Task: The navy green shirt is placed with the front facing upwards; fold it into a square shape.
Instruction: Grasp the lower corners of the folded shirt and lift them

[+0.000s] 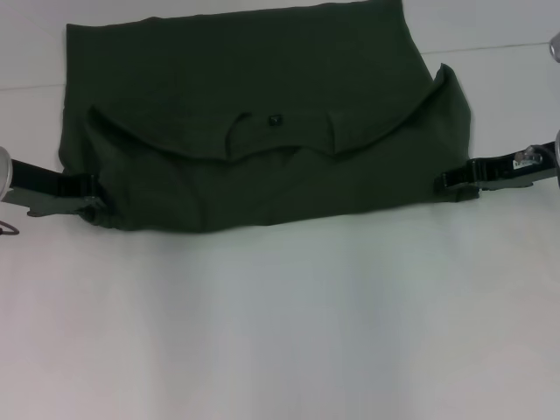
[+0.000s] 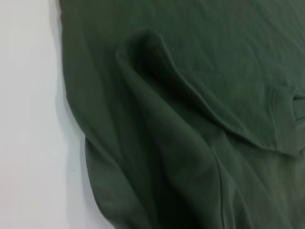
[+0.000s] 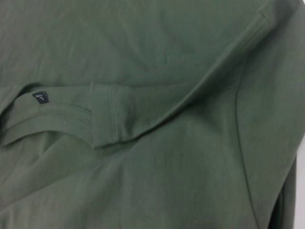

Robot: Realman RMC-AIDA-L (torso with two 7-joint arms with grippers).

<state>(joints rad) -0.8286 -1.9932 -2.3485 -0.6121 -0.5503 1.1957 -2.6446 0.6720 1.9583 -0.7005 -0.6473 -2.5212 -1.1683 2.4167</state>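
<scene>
**Lying folded across the far table, shirt flanked by both grippers**

Lying on the white table [image 1: 280, 332], the shirt [image 1: 262, 114] is sitting at about 12 o'clock in the head view, spreading wide across the far half of the surface. Its near portion is lying doubled over the rest, so plain green cloth is facing up and no lettering is showing except on the collar label. The folded edge is running in a shallow curve across the middle, with the ribbed collar [image 1: 262, 140] and a small dark label [image 1: 275, 119] showing near the centre.

The left gripper [image 1: 92, 201] is sitting at roughly 9 o'clock, its dark fingers touching the shirt's near left corner, where the cloth is bunching slightly. Whether those fingers are pinching the fabric or standing apart cannot be told. The right gripper [image 1: 446, 181] is sitting at roughly 3 o'clock, right at the shirt's right edge, and its grip cannot be told either.

The left wrist view is showing a raised, rolled fold [image 2: 157, 95] beside the table. The right wrist view is showing the label [image 3: 41, 98] lying inside the collar band [image 3: 102, 114], with a seam running away toward the shirt's edge.
</scene>
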